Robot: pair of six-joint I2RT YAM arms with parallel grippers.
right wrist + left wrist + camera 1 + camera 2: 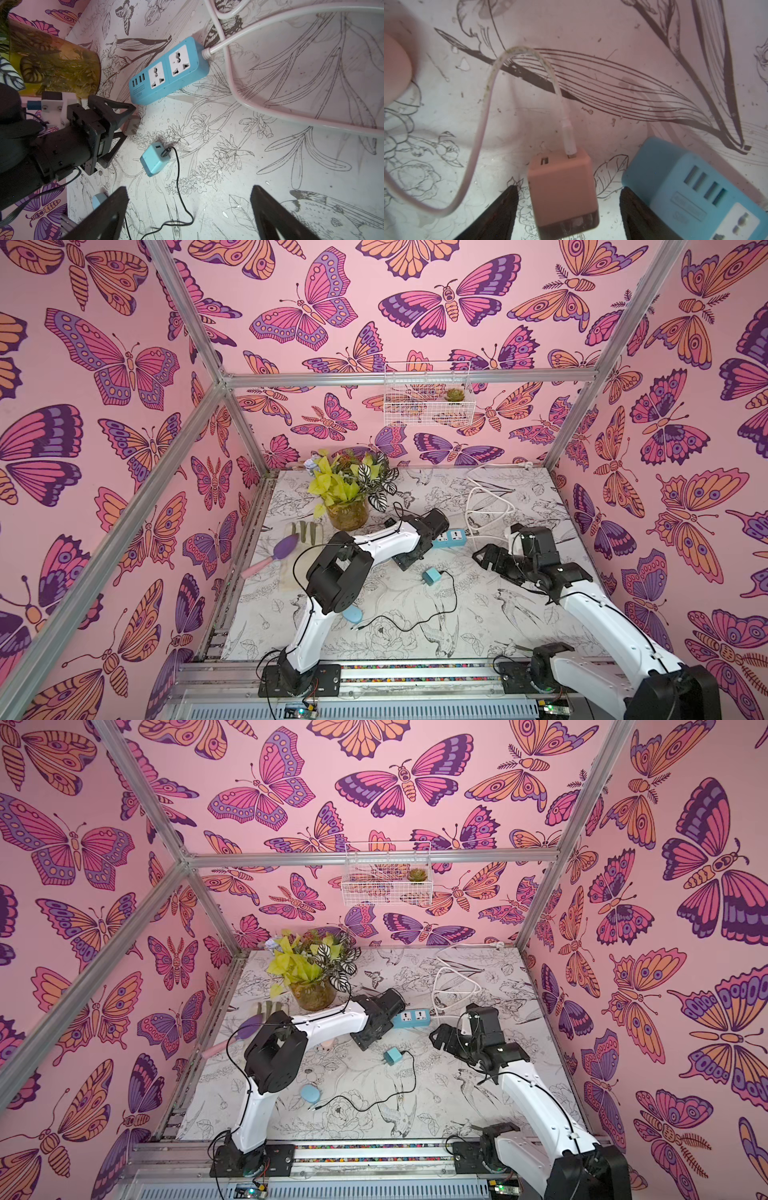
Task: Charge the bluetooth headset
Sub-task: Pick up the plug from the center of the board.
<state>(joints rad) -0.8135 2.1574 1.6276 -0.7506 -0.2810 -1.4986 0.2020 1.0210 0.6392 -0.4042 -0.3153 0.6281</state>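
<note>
Remote view of the charging job: my left tool (568,188) stands over a pink charging adapter (560,174) on the bird-printed surface (498,630). Its jaws are apart, one finger on each side of the block, with a gap showing on both sides. A white cable (488,99) is plugged into the adapter's end and loops away. The blue power strip (691,187) lies just beside that tool, and its white cord (230,62) coils toward the back wall. My right tool (188,188) hangs above the surface, jaws wide apart and holding nothing. It faces a light-blue adapter (154,161) that lies near the strip but apart from it. A black cable (179,182) runs from that adapter. Its free end lies just beside the light-blue headset case (311,1092), near the surface's front edge, next to the left arm.
</note>
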